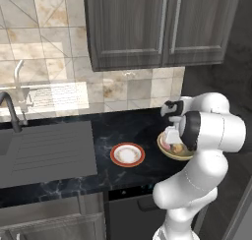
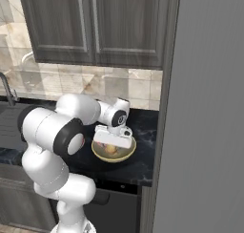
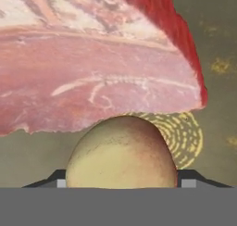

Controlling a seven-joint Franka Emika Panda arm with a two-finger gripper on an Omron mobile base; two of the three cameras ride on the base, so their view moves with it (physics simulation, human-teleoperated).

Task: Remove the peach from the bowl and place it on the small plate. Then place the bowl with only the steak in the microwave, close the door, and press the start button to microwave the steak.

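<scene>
Straddling the peach (image 3: 121,152) in the bowl (image 2: 113,154), the claw (image 3: 121,183) is seen parted, not clenched (steak (image 3: 92,67) touching behind); it may be nudged or pinched.

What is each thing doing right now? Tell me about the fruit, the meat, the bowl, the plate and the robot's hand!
Round yellow-orange peach: in the bowl, beside the steak, between the fingertips.
Pink raw steak: lying in the bowl.
Olive-yellow bowl: on the black counter.
Red-rimmed white plate: empty, left of the bowl.
Gripper: lowered into the bowl, jaws astride the peach.
</scene>
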